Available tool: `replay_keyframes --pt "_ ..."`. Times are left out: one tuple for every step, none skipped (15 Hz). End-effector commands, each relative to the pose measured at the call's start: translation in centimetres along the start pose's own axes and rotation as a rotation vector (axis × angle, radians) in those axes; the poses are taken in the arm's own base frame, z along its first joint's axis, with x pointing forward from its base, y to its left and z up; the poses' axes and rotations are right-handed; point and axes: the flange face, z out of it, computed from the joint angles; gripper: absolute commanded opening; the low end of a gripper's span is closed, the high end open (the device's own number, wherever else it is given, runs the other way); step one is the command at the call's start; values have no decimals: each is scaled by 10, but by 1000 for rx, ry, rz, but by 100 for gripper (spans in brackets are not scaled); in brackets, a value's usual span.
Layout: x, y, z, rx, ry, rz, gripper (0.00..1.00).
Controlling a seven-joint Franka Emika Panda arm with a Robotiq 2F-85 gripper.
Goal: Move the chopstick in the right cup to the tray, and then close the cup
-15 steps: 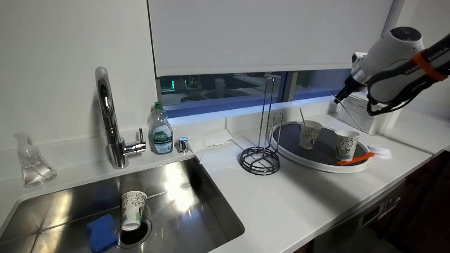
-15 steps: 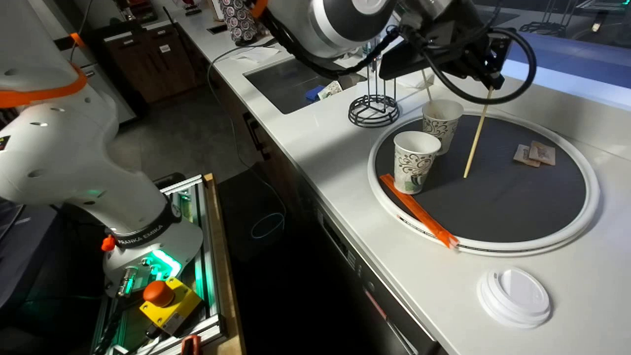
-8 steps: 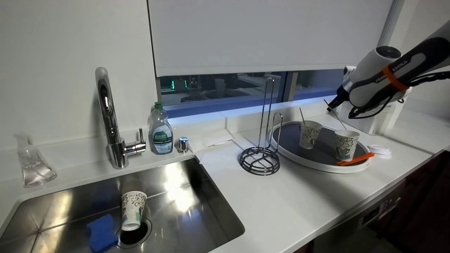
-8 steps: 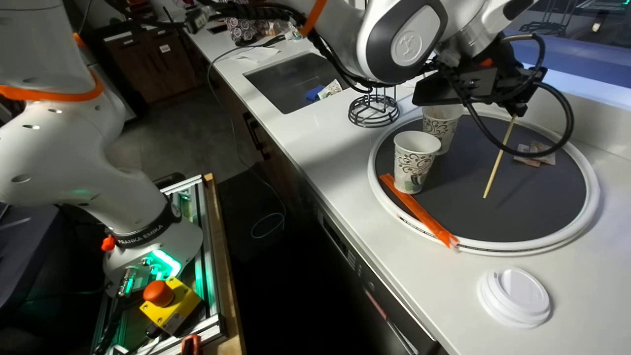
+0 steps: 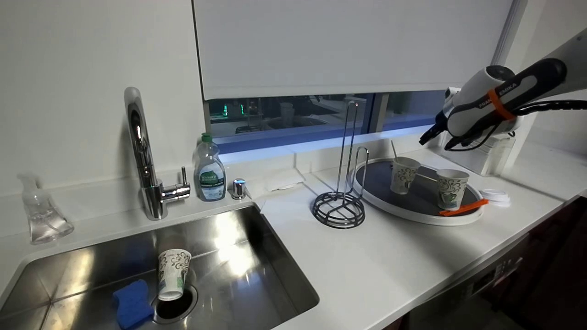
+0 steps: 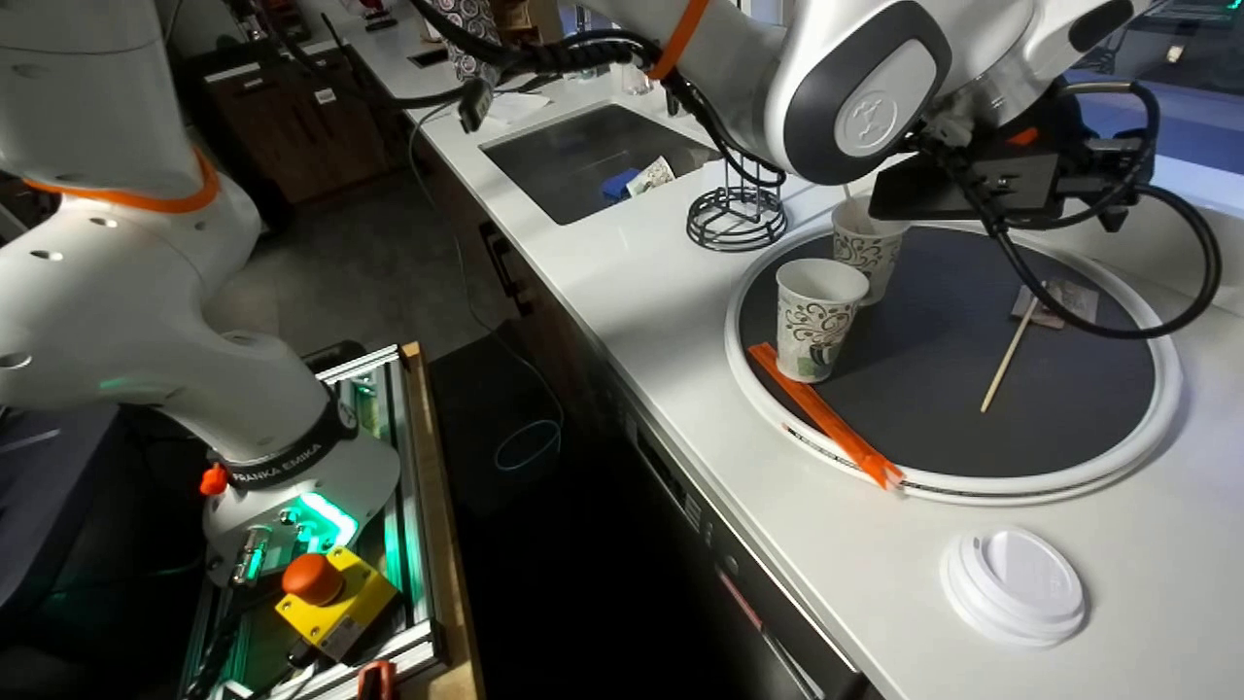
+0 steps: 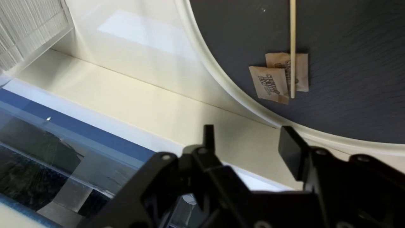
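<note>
My black two-fingered gripper (image 7: 248, 142) spread, slim pale wooden chopstick (image 7: 292, 41) down on the large round dark-grey tray (image 7: 357, 69)

In the wrist view my fingers (image 7: 292, 155) stand apart, with an open gap between them. The chopstick lies clear of them, passing over one of two brown paper packets (image 7: 269, 85), its end just beside the other. The tray's pale rim curves between the packets and me.

In an exterior view the white paper cup (image 5: 451, 189) with a brown swirl print stands upright on the tray, open at the top, near a flat orange-red strip (image 5: 465, 207). A second swirl-printed cup (image 5: 402, 178) stands near it, a thin stick (image 5: 394, 150) leaning inside. I hang higher than both, toward the tray's back edge. Left of the tray is a black wire holder (image 5: 339, 224); in the stainless-steel sink (image 5: 257, 270) a third patterned cup (image 5: 174, 270) lies on its side by a blue sponge (image 5: 133, 302).

In an exterior view the chopstick lies aslant on the tray, its far end over the packets, below my gripper and apart from it. The round white plastic lid (image 6: 1016, 586) sits on the white counter (image 6: 875, 564) beside the tray, off the cup.
</note>
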Motion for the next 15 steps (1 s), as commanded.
replay_keyframes --pt "6 11 -3 2 -20 40 88" --pt "4 15 -10 -13 -43 68 96" --pt "1 18 -17 -17 -64 103 99" --pt "-4 17 -24 -3 -86 144 100" --pt "-7 20 -29 -5 -108 180 100" --pt "-11 19 -36 7 -134 211 100" --pt "-17 22 -42 12 -168 246 100" --pt "-24 23 -48 16 -202 278 100" --pt "-33 25 -55 16 -235 315 100" --pt "-41 27 -59 14 -261 347 100" --pt "-52 28 -65 9 -292 378 100" --pt "-64 30 -66 5 -322 412 100" --pt "-74 32 -68 0 -347 444 100" --pt "-88 36 -68 -5 -374 487 100" --pt "-99 38 -68 -10 -386 524 100"
